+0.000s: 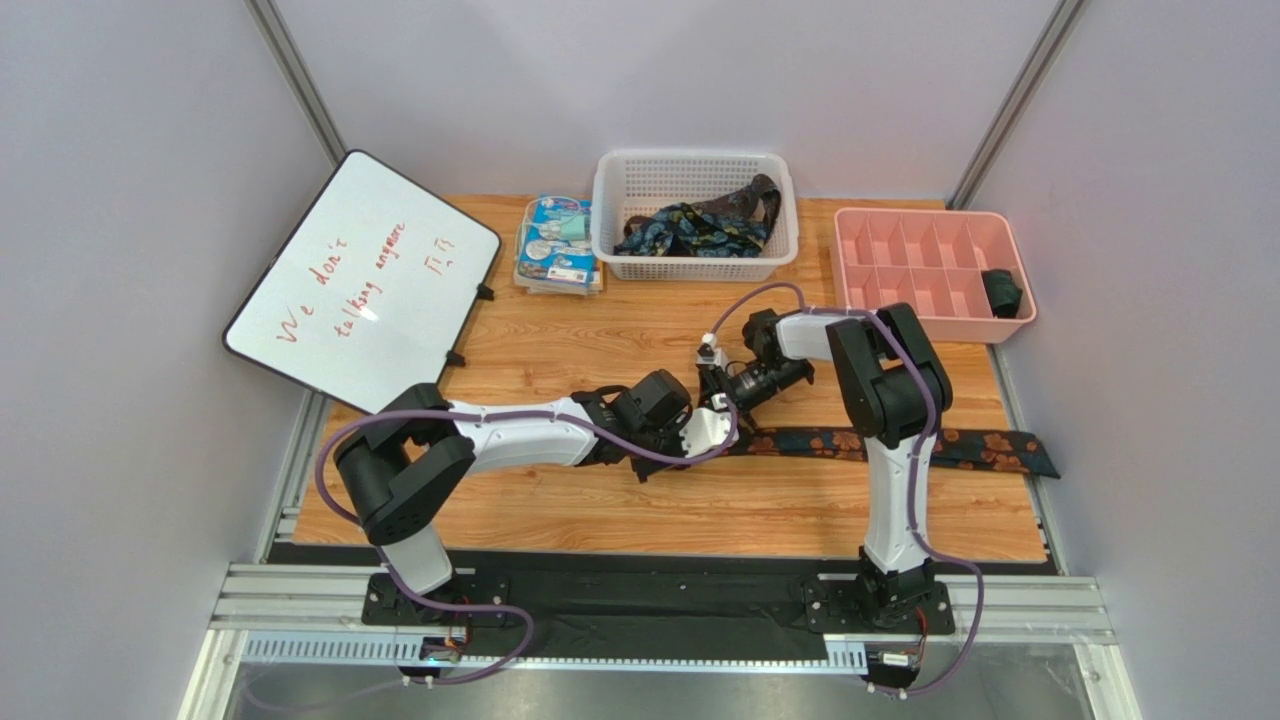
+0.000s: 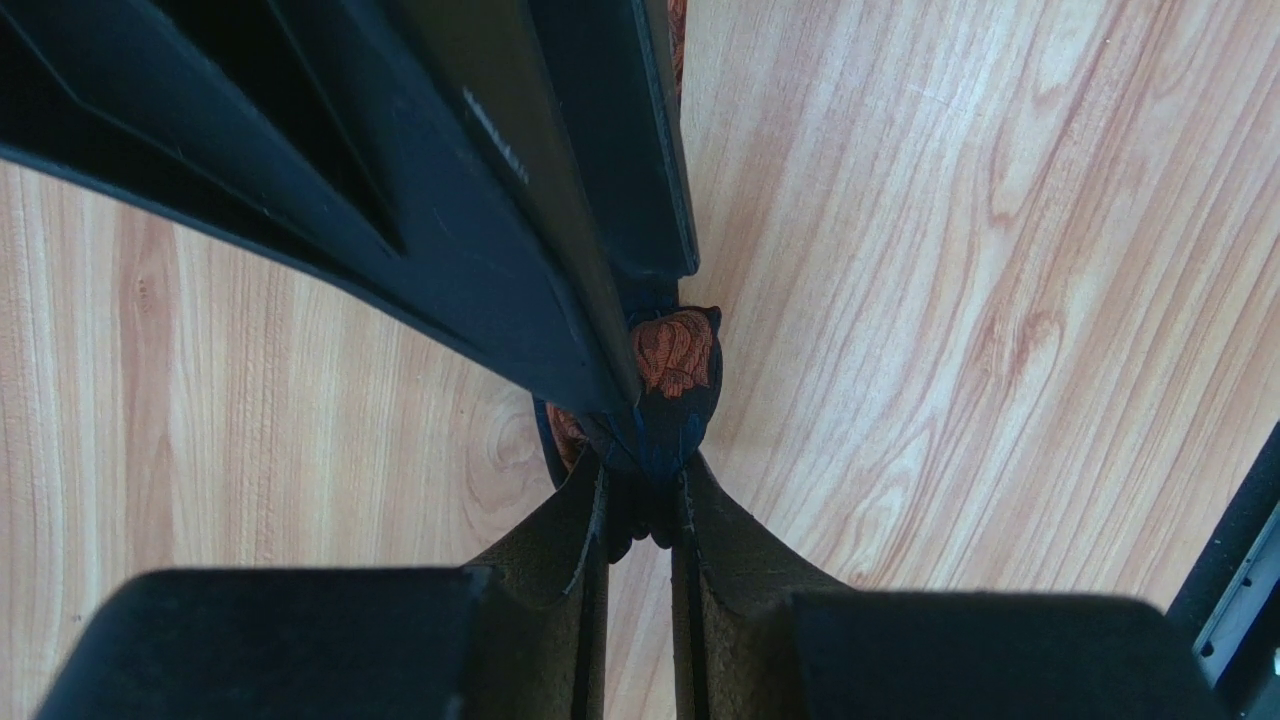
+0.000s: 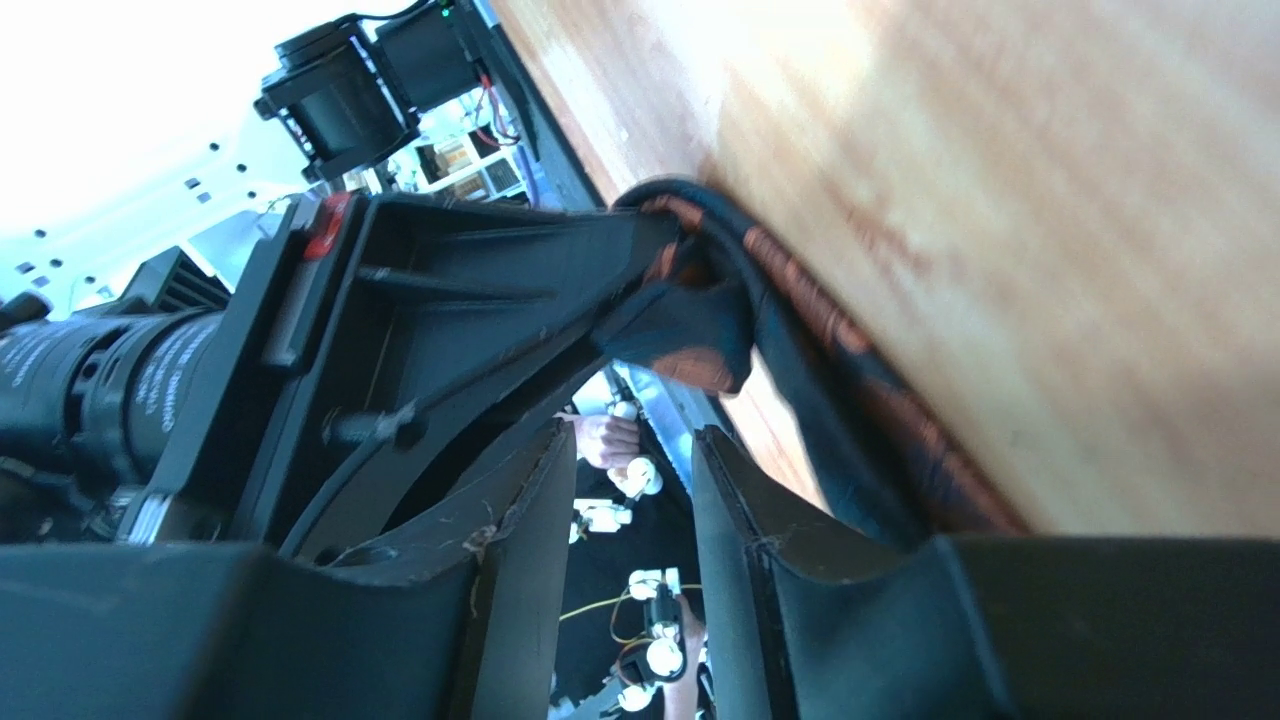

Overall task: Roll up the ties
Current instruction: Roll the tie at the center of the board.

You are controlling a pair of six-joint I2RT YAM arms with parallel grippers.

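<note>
Left end effector [image 2: 643,477] is clenched on the tie [image 2: 672,357]. Its two fingers pinch the dark fabric just behind a small curl of orange-and-navy cloth that stands above the wooden desk [image 2: 977,300], and a black finger of the other arm crosses the upper left of this wrist view and reaches to the curl. Seen from the right wrist, the right end effector [image 3: 631,438] is released: its jaws stand apart with nothing between them. The tie's folded tip sits just beyond them against the left arm's black finger, and the rest of the strip trails along the desk beside one jaw. From above, both arms meet near the middle of the desk, and the tie runs flat from there toward the right edge, nearly all of it unrolled. More ties [image 1: 699,228] lie heaped in the white basket [image 1: 694,158] at the back, and one dark roll [image 1: 1002,293] sits in the pink divided tray [image 1: 917,221]. The step in hand looks like starting the roll, with the first turn barely formed. The next move probably calls for the right end effector to regrip the curl and turn it along the strip while the left lets go.
</note>
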